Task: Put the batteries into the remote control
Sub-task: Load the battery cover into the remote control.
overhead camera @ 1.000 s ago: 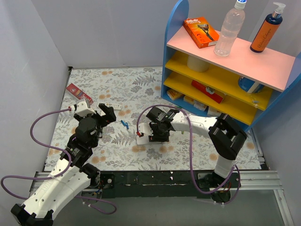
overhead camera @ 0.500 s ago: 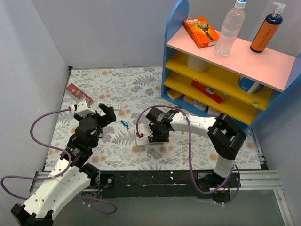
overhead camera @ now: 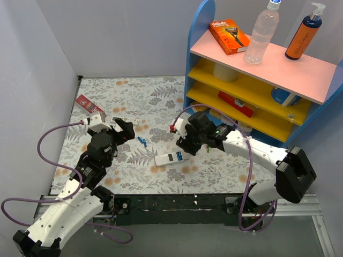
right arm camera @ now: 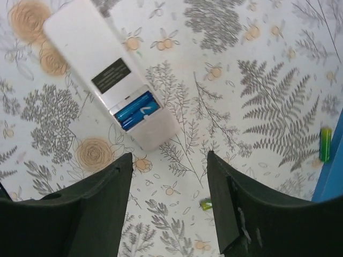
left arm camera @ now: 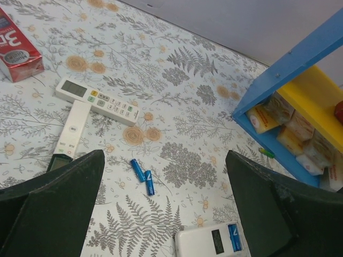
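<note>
The remote control (overhead camera: 171, 158) lies flat on the bench (overhead camera: 134, 96), back side up, at the lower centre of the top view, with its recess end toward the right. In the right wrist view it occupies the upper left, and two blue batteries (right arm camera: 135, 111) sit side by side in its open recess, next to a dark label. The right jaws hang over the bench just up and right of the remote control in the top view. They are set apart, with nothing between them, and touch nothing. The left jaws stand at full width, empty, at centre left of the top view, well apart from the remote control. Two loose blue batteries (left arm camera: 143, 176) lie on the bench between the left jaws and the remote control, touching at one end in a V. A green battery (right arm camera: 325, 143) lies at the right edge of the right wrist view, beside the blue foot of the shelf (overhead camera: 300, 72). A second white remote (left arm camera: 99, 99) with a crosswise piece lies in the upper left of the left wrist view, near a red box (left arm camera: 19, 45).
</note>
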Motion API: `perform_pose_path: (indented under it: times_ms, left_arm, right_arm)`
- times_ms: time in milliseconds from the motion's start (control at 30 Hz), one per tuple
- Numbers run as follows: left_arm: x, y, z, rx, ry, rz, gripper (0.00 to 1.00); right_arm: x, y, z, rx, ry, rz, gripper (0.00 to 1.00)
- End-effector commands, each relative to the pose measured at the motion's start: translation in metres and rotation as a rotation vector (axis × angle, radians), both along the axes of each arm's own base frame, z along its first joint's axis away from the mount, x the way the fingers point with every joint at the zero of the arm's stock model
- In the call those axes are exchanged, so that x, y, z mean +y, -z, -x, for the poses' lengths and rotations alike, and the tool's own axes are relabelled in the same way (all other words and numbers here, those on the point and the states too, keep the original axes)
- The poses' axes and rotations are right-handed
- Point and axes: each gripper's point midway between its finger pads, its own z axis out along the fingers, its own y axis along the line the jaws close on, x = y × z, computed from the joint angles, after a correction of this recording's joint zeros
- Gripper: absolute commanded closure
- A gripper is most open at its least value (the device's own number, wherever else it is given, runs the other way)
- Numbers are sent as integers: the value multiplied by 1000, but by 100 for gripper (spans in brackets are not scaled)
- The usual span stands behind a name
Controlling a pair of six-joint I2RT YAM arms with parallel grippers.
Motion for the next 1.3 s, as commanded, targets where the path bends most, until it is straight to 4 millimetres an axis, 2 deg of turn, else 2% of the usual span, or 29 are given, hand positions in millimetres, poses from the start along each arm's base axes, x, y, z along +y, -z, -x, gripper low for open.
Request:
perform_pose_path:
  times_ms: [0,33,100,133,300,400,533,800,1067,1267]
  left_arm:
    - [-22,20,-3,94,80,36,2]
    - [-27,25,-2,127,98,42,2]
    - [-42,50,-2,236,149,43,2]
    - [-47,61,1,291,158,62,2]
    - [-82,132,18,600,282,86,2]
    - [-90,162,29,725,304,99,2]
    - [-93,184,36,806,300,93,2]
    - [-101,196,43,843,318,89,2]
    - [-115,214,54,887,328,32,2]
    - [-122,224,61,916,338,-11,3]
  right_arm:
    - [0,-8,-20,94,370,-196,37]
    - [-2,-4,-19,151,482,-224,37]
    - [-6,9,-13,210,569,-235,38]
    - [-2,9,-12,249,627,-280,39]
    - [-3,32,-2,346,756,-343,44]
    - [-5,46,-1,363,799,-354,46]
    - [-4,54,-3,367,813,-369,48]
    - [0,64,-5,380,827,-368,49]
    - [-9,74,-10,340,856,-322,49]
    - [-7,82,-4,364,829,-290,49]
